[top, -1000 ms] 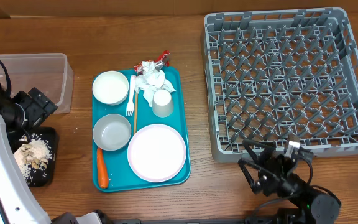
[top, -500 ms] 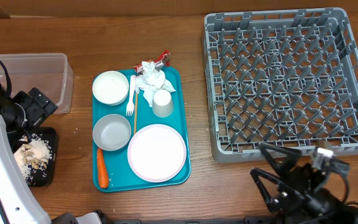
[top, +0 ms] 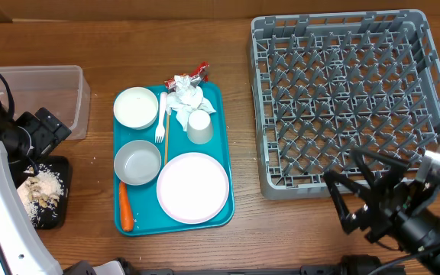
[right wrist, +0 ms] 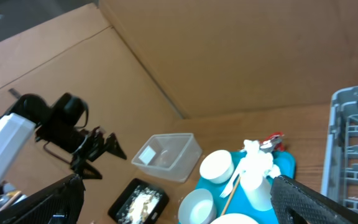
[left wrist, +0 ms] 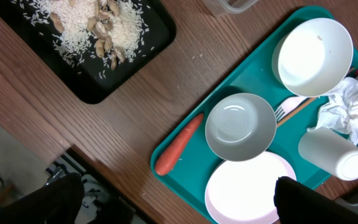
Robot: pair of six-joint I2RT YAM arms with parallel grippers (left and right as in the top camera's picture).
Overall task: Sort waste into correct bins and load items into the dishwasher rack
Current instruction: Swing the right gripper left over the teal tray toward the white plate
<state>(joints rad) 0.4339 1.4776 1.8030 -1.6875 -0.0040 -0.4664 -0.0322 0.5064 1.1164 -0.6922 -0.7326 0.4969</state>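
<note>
The teal tray [top: 225, 145] is sitting on the counter [top: 243, 237] between the two bins on the left and the dishwasher rack [top: 342, 92] on the right, well apart from the rack. It is carrying the plate [top: 192, 187] at its near right, a bowl [top: 137, 162] just left of the plate, a second bowl [top: 136, 107] at the far left, and the cup [top: 199, 127] beyond the plate. The fork [top: 160, 121] and a thin wooden stick [top: 166, 141] are lying between the bowls and the cup. The crumpled napkin [top: 186, 95] is pressing against the cup, and the foil wrapper [top: 198, 72] is poking over the far rim. The carrot piece [top: 126, 208] is lying along the near left edge.

The black tray [top: 52, 220] is holding the rice-and-nut scraps [left wrist: 98, 22], with a few grains lying on the counter beside it. The clear tub [top: 44, 88] is showing only its own bottom, and the rack only its pegs.

The left end effector [top: 46, 130] is hovering near the tub and the black tray, its arm hiding part of both from overhead. Its jaws are spread wide and gripping nothing. The right end effector [top: 351, 183] is hanging over the rack's near edge, likewise wide open and empty.
</note>
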